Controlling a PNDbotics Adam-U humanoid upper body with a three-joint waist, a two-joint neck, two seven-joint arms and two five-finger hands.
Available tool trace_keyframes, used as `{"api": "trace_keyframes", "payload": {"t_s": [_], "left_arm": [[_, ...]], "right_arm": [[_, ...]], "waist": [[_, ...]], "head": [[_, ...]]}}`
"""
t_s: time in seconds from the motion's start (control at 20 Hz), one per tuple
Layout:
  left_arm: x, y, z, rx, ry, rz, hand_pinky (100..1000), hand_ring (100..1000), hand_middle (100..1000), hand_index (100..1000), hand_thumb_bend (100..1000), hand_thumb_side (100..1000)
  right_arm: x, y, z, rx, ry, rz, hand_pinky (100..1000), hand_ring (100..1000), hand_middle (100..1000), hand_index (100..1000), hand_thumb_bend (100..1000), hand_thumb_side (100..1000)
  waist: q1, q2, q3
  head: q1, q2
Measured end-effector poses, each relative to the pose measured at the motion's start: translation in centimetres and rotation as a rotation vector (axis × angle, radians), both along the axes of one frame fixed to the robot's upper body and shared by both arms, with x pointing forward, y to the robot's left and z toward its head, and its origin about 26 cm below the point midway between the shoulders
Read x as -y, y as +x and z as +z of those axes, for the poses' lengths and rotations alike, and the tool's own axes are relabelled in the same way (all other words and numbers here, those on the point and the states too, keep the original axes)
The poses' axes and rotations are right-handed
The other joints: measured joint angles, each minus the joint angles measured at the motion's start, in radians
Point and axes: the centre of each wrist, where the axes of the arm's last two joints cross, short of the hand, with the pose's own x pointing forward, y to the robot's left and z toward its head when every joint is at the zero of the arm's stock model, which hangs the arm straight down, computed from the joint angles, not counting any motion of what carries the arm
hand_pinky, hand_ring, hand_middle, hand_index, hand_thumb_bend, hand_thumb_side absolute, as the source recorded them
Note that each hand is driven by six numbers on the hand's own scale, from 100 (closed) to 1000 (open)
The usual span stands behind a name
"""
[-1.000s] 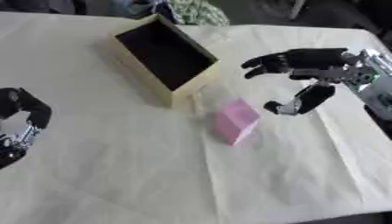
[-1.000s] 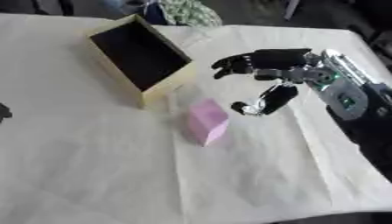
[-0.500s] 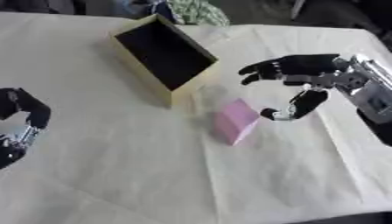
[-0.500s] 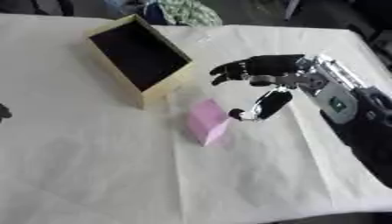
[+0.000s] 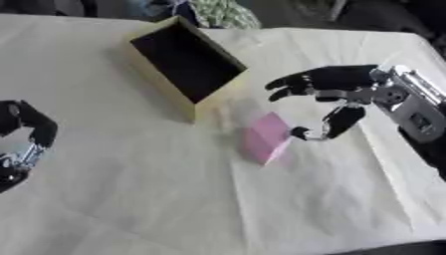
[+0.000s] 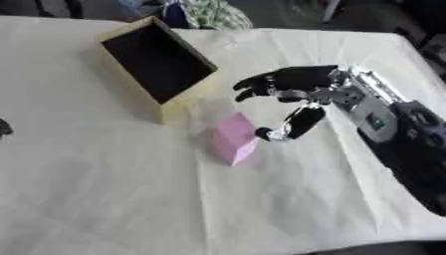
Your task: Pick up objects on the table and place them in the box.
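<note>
My right hand (image 5: 335,94) is spread wide over the pink block (image 5: 266,137), fingers reaching out above it and the thumb hanging down just beside its right edge, holding nothing yet. The block lies on the surface (image 5: 157,199) just in front of the near corner of the box (image 5: 184,62), which is turned at an angle with its dark inside showing. My worry is the thumb: if I close from here with it riding that edge, I judge it may nudge the block sideways toward the box wall or tip it over rather than pinch it. The cloth-covered surface could also let it slide. My left hand (image 5: 22,137) sits idle at the left edge, fingers curled and empty. By my count: one pink block, one box, two hands, and a bundle of patterned cloth (image 5: 218,12) at the far edge behind the box.
</note>
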Motion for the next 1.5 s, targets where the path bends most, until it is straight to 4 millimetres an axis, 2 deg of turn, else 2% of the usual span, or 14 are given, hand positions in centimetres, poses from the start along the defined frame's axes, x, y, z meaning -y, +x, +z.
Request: {"api": "trace_keyframes", "payload": {"t_s": [0.6,1.5], "left_arm": [[0.0,0.0,0.0,0.000,0.000,0.000,653,542,455,556,338,617],[0.0,0.0,0.0,0.000,0.000,0.000,653,542,454,556,339,617]], "right_arm": [[-2.7,-1.3,1.0,0.012,-0.004,0.084,920,990,1000,1000,211,650],[-2.9,-1.2,-0.8,-0.031,-0.026,0.059,919,991,1000,1000,215,666]], "waist": [[-0.001,-0.006,-0.007],[-0.001,-0.006,-0.008]], "head": [[0.002,0.001],[0.002,0.003]]}}
